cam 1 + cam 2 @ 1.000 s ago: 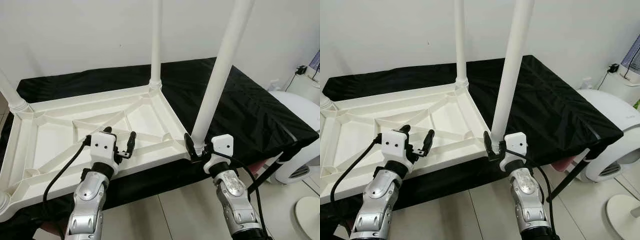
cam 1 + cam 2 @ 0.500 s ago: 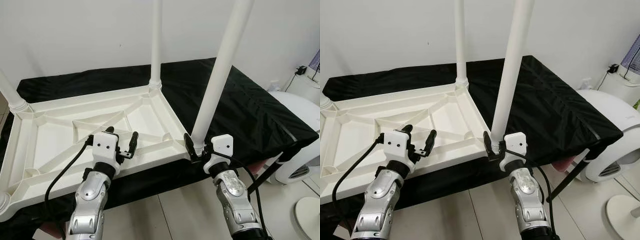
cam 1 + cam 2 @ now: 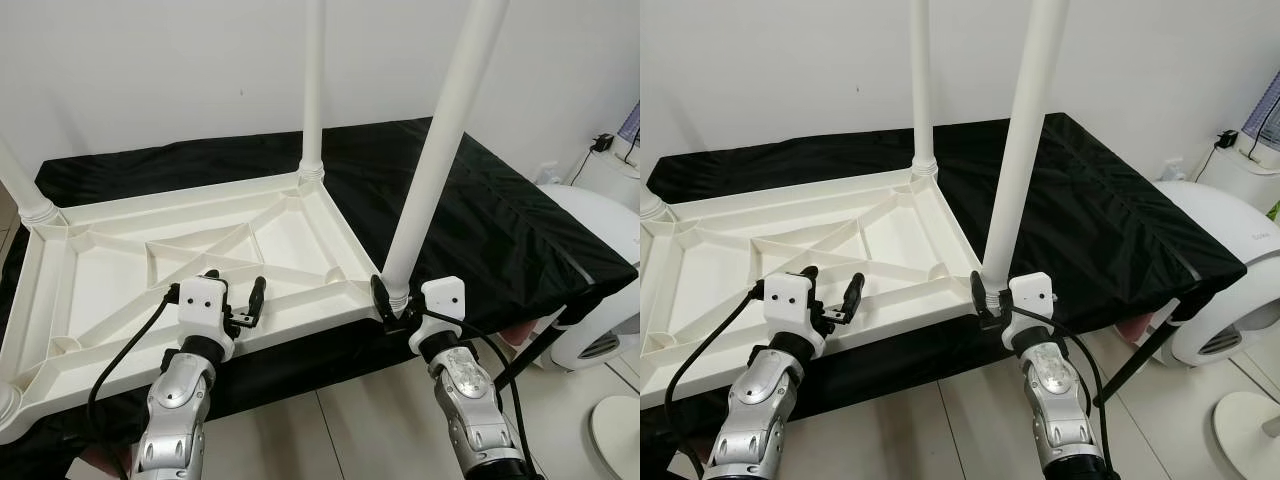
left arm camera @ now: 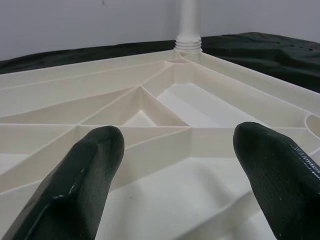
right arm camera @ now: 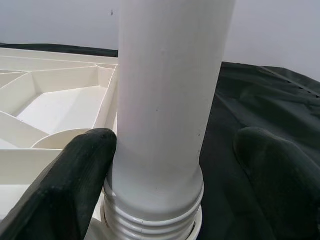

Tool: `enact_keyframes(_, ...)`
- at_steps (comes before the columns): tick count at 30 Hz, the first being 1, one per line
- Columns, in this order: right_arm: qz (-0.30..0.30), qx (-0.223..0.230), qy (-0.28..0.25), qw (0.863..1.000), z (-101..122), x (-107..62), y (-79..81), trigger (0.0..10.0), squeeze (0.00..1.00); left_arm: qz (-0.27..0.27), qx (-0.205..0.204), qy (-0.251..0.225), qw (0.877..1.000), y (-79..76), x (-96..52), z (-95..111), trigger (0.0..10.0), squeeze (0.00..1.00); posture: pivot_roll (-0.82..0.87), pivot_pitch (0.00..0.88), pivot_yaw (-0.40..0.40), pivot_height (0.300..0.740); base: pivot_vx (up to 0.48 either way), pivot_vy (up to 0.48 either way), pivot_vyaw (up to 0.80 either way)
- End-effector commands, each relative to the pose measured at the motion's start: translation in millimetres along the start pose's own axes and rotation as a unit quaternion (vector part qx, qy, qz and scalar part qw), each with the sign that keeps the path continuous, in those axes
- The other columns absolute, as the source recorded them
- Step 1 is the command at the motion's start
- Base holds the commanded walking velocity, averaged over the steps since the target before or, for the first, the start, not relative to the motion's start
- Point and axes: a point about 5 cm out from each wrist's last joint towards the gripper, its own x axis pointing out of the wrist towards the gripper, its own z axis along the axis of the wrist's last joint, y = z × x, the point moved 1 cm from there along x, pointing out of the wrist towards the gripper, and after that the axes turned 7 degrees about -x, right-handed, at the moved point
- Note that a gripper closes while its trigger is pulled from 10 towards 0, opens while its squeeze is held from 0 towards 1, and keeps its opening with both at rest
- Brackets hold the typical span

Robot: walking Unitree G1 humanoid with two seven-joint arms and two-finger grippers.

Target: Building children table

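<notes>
Left eye view: upturned white tabletop (image 3: 120, 270) (ribbed underside up) lying on a black-covered bed (image 3: 500, 220), legs rising at its corners. Right gripper (image 3: 392, 303) at the base of the near right leg (image 3: 435, 160), fingers (image 5: 75, 180) spread either side, one touching the leg, the other apart from it. Left gripper (image 3: 235, 300) above the near rim, fingers (image 4: 85, 180) parted, holding nothing.

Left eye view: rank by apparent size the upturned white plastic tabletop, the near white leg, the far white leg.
1. Upturned white plastic tabletop, largest.
2. Near white leg, at the right gripper.
3. Far white leg.
The legs are probably alike; nearness inflates the near one.
</notes>
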Motion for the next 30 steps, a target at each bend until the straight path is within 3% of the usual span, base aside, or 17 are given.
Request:
enact_keyframes(1, -0.025, -0.007, 0.01, 1.0, -7, -2.9, -9.2, 10.0, 0.0, 0.103, -0.009, -0.013, 0.995, 18.2, -0.6, 2, 10.0, 0.0, -0.05, 0.003, 0.027, 0.74, 0.0, 0.0, 0.0)
enact_keyframes(9, -0.037, -0.004, 0.014, 0.999, -11, -8.3, -13.0, 10.0, 0.0, 0.123, -0.007, -0.017, 0.992, 28.1, -4.6, 3, 10.0, 0.0, -0.06, 0.007, 0.032, 0.74, 0.0, 0.0, 0.0)
enact_keyframes(15, -0.062, -0.006, 0.02, 0.998, -18, -18.8, -19.7, 10.0, 0.0, 0.148, 0.002, -0.016, 0.989, 39.9, -16.9, 1, 10.0, 0.0, -0.05, 0.02, 0.03, 0.74, 0.0, 0.0, 0.0)
enact_keyframes(30, -0.096, -0.007, 0.024, 0.995, -24, -32.3, -27.1, 10.0, 0.0, 0.162, -0.003, -0.019, 0.987, 40.7, -28.9, -1, 10.0, 0.0, -0.05, 0.028, 0.024, 0.74, 0.0, 0.0, 0.0)
